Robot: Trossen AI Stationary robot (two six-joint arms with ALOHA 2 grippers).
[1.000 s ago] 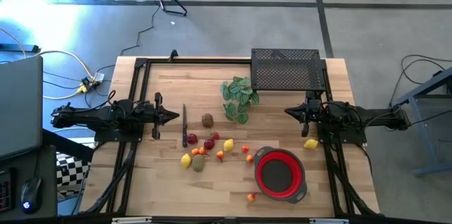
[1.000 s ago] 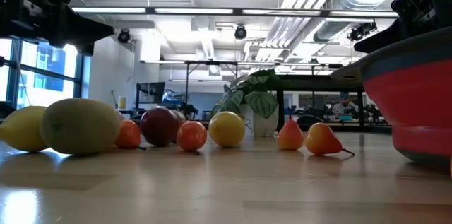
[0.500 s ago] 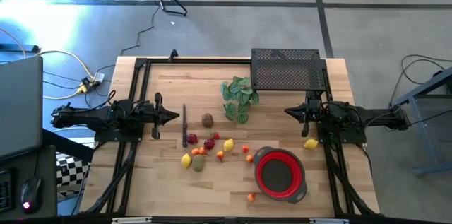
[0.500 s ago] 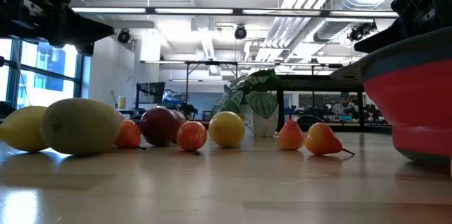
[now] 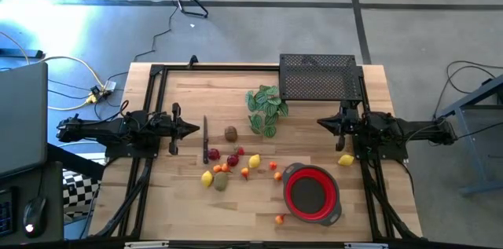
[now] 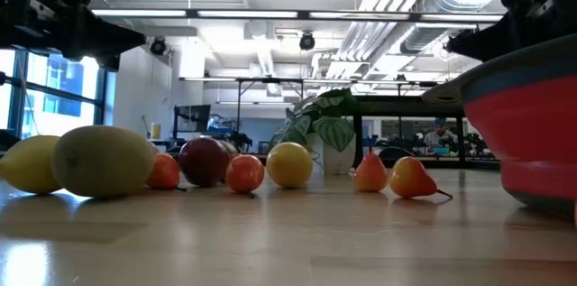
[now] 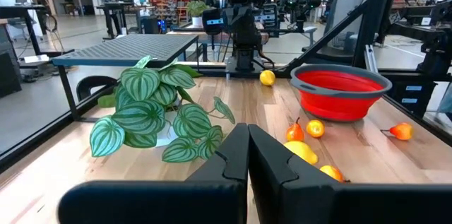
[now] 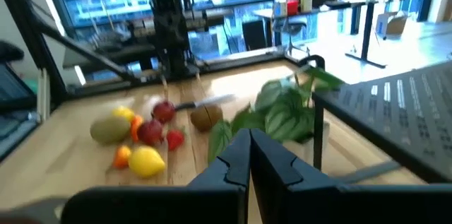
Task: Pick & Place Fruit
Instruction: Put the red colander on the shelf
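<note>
Overhead, fruit [image 5: 233, 159] w/ both end effectors [image 5: 196, 129] [image 5: 320, 123] shut, empty; low view probably hides them.

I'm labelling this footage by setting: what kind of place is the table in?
Most likely a robotics lab or open workshop. The wooden table stands on a bare concrete floor with loose cables, under exposed ceiling ducts, and more benches with equipment fill the room behind.

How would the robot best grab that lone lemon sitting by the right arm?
The lemon lies apart from the other fruit, so come straight down and pinch across its narrow middle; its tapered ends would probably slip. The right tool is nearest.
</note>
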